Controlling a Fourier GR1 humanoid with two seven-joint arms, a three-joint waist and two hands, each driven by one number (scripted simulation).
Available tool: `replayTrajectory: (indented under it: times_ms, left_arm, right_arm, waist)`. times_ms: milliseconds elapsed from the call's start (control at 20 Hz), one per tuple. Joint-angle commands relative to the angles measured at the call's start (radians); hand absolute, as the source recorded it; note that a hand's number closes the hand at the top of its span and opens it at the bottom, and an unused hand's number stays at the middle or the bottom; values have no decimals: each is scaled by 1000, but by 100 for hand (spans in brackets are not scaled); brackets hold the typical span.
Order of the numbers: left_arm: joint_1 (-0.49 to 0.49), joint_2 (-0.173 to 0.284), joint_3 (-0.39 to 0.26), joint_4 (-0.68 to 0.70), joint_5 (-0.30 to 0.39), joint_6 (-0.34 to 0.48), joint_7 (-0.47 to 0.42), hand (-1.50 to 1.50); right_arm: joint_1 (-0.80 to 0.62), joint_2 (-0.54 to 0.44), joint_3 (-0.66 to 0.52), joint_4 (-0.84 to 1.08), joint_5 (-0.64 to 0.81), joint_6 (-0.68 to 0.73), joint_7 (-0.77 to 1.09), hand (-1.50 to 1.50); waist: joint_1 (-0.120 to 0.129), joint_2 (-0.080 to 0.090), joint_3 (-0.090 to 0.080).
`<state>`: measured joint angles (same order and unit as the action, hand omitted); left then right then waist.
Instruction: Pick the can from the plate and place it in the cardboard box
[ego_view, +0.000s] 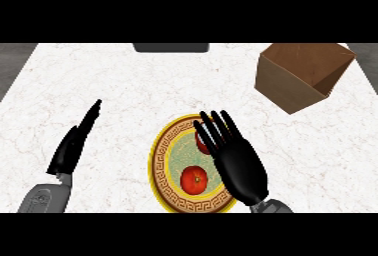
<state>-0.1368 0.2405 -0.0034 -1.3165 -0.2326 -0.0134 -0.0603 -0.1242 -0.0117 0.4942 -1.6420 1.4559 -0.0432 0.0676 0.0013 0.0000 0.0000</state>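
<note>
The right hand (240, 162) hovers with straight, spread fingers over the plate's (164, 150) right half, covering most of a red can (201, 142); only its red left edge shows beside the fingers. A second red, round object (193, 179) lies on the plate nearer the bench's (133, 85) front edge. The left hand (74, 145) is held edge-on at the left. The cardboard box (303, 75) sits open at the far right corner.

Red can (194, 180) on ornate plate (164, 150), open cardboard box (303, 75) tilted
</note>
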Motion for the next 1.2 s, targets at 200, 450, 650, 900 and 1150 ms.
replayTrajectory:
  times_ms: [200,450,650,900,1150]
  left_arm:
    - [26,7,27,-89,3,-48,45,0]
    - [-46,-40,40,70,-48,-8,-21,0]
    - [18,14,61,-66,-10,-86,18,0]
    - [23,-40,41,-58,-57,-46,26,0]
    - [-22,-47,48,-68,-62,-48,81,0]
  right_arm:
    - [-83,11,-37,192,-25,-97,-18,-150]
    - [-67,12,-35,139,-52,-24,-35,-150]
    - [-99,12,31,217,-82,-88,39,-150]
    - [-122,12,4,288,-79,-115,22,-150]
    - [-148,12,28,389,-112,-185,24,150]
  waist:
    - [5,0,0]
    - [-2,0,0]
    - [3,0,0]
    - [1,0,0]
    - [1,0,0]
